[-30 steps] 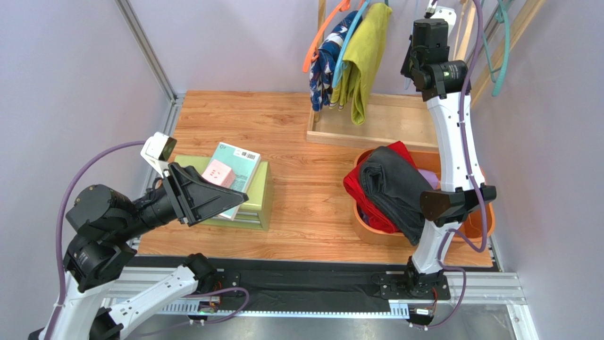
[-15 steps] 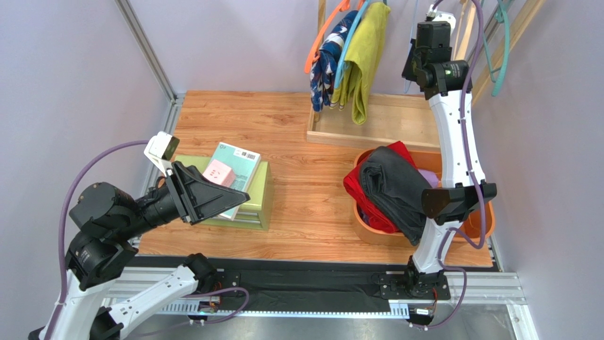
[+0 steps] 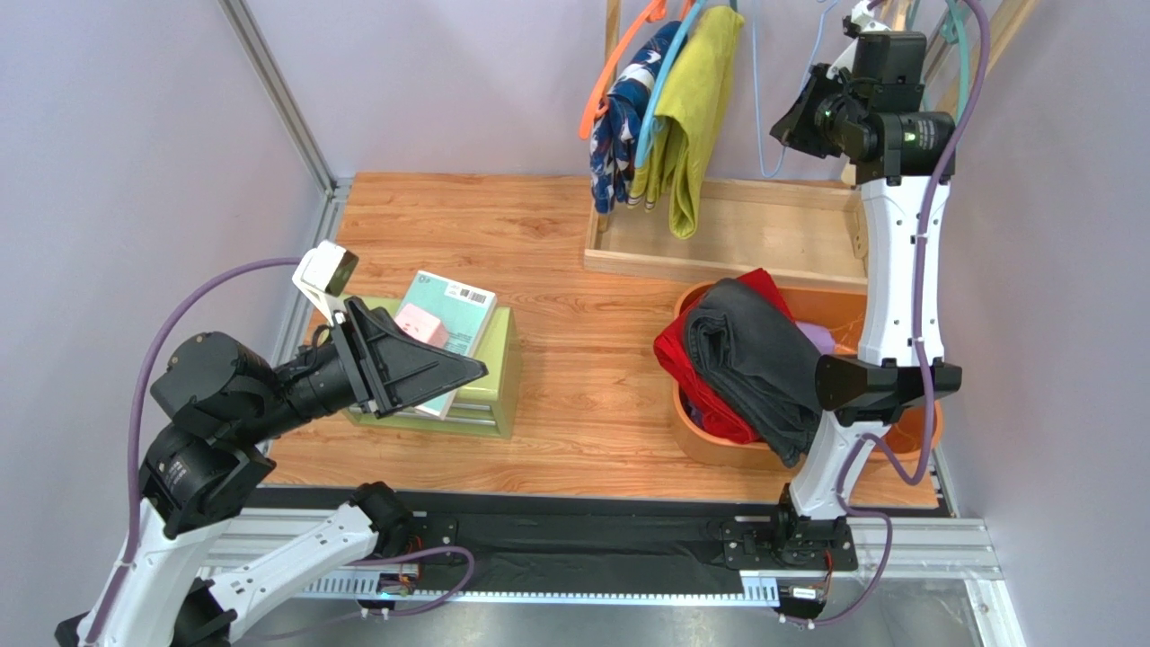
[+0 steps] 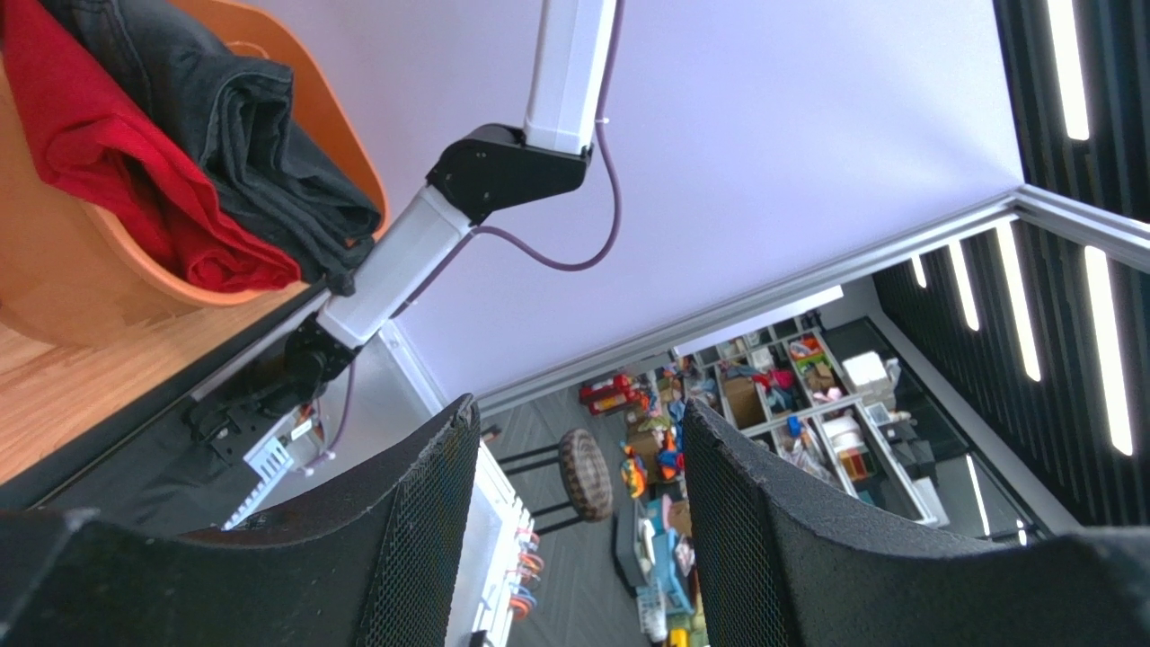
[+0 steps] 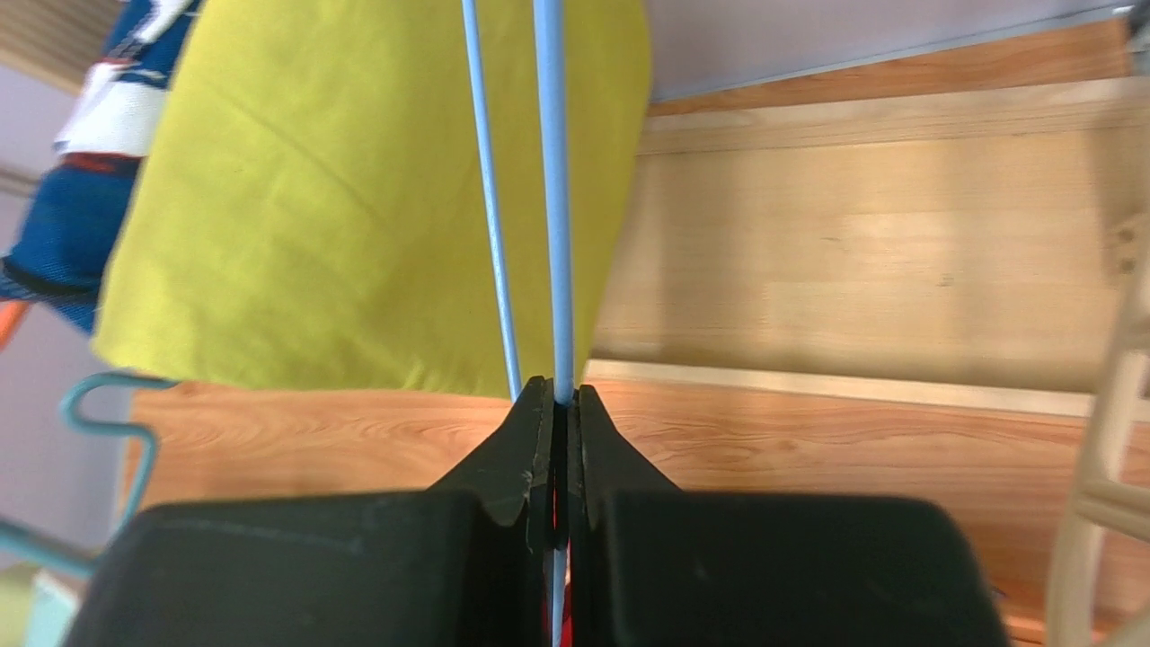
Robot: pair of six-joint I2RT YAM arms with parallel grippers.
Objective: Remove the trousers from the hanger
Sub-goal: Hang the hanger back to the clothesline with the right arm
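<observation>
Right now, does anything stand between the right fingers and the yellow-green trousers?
Only the blue hanger. The right fingers are shut on its wire, and the yellow-green trousers hang just beyond it, further left on the rack. Nothing else visible lies between them.

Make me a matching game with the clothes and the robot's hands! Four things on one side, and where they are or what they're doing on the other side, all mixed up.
Things:
1. yellow-green trousers
2. black trousers
3. left gripper
4. right gripper

Places or states:
A. lying in the orange basket
B. shut on a blue hanger
C. hanging up at the back
D. open, holding nothing

Pairs: 1-C, 2-A, 3-D, 4-B
</observation>
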